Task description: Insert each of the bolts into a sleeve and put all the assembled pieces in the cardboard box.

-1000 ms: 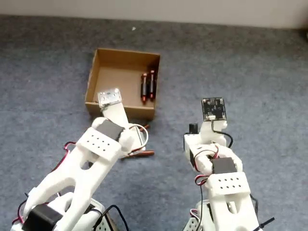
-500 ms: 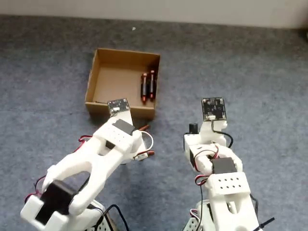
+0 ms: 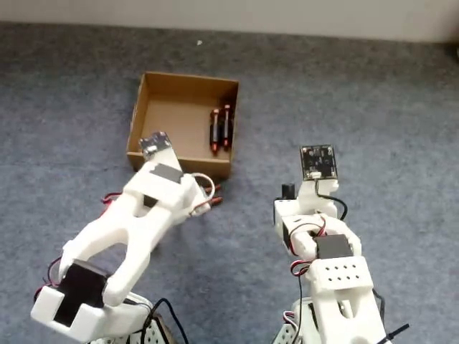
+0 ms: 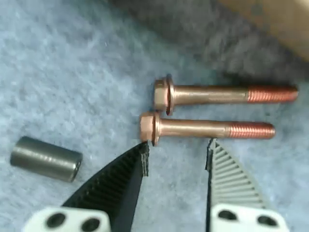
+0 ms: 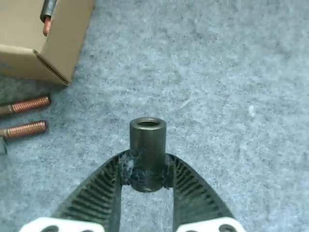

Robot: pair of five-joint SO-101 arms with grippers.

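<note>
Bolts [image 4: 207, 129] lay on carpet at 6 o'clock of cardboard box [image 3: 208, 166]; left gripper [image 4: 177, 146] gaped over the nearer one. Right gripper [image 5: 146, 165] clamped sleeve [image 5: 147, 140]. Bolt likely rigid, slick, roll-prone: grip mid-shank, across axis.

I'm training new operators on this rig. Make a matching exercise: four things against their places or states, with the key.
Things:
1. left gripper
2. right gripper
3. loose sleeve
4. assembled pieces

States:
A. shut on a sleeve
B. inside the cardboard box
C. open, by two bare bolts
D. lying on the carpet, apart from the bolts

Pairs: 1-C, 2-A, 3-D, 4-B
</note>
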